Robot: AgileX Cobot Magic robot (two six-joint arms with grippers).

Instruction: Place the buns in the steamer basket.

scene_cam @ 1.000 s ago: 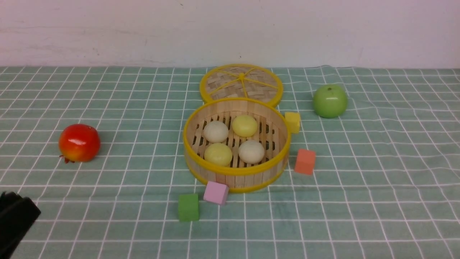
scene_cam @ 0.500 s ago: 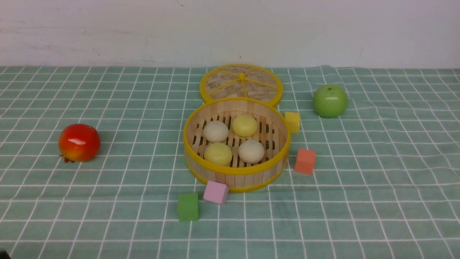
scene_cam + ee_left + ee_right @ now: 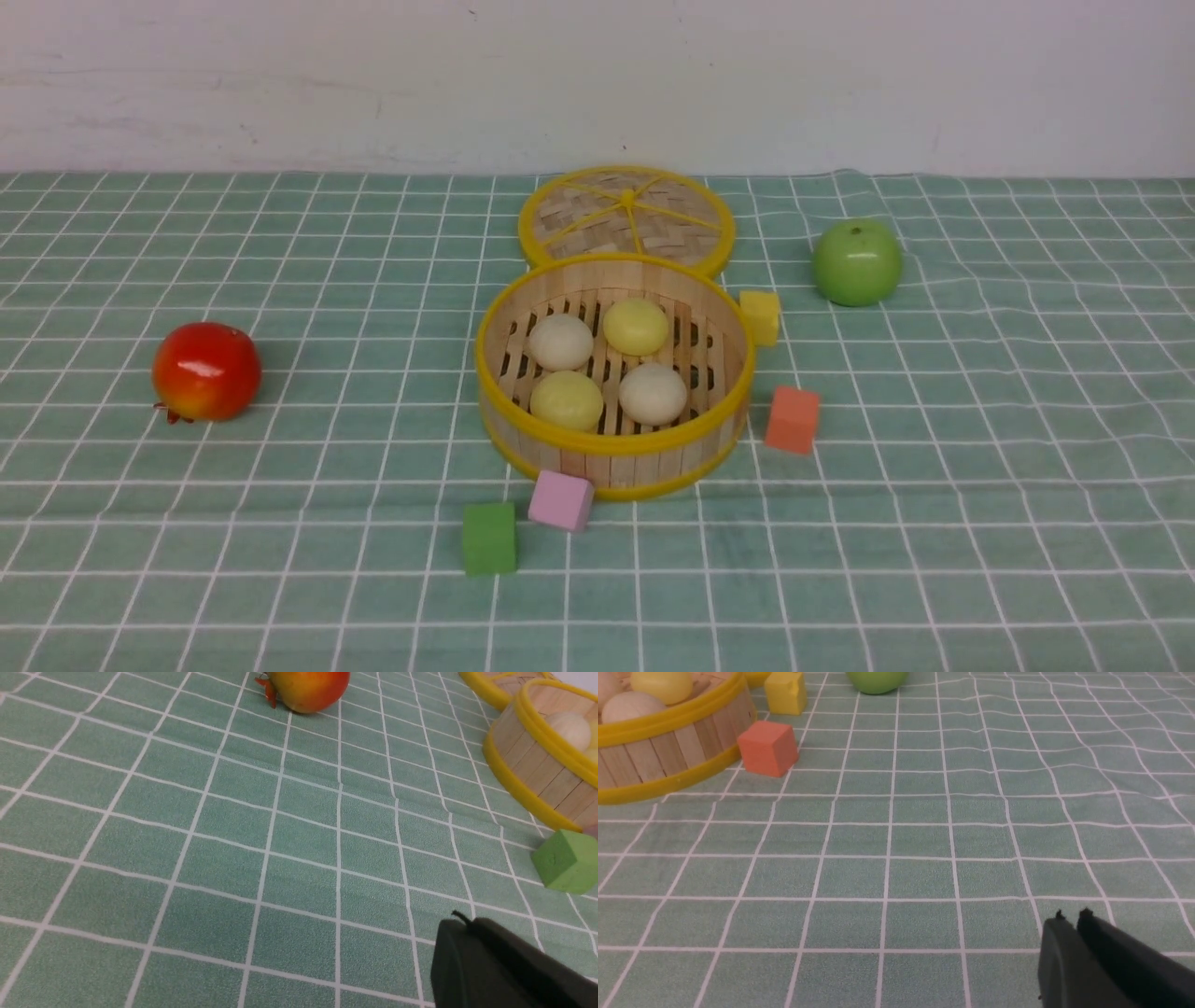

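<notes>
Front view shows the steamer basket [image 3: 613,439] at the middle of the desk with all four buns [image 3: 608,366] resting on its slat floor; its lid [image 3: 626,217] lies just behind, toward the far edge. No writing or brand marks can be read on anything. Left gripper [image 3: 460,921] and right gripper [image 3: 1071,918] appear only in the wrist views, low over bare checked cloth [image 3: 980,467], fingers pressed together, gripping nothing
</notes>
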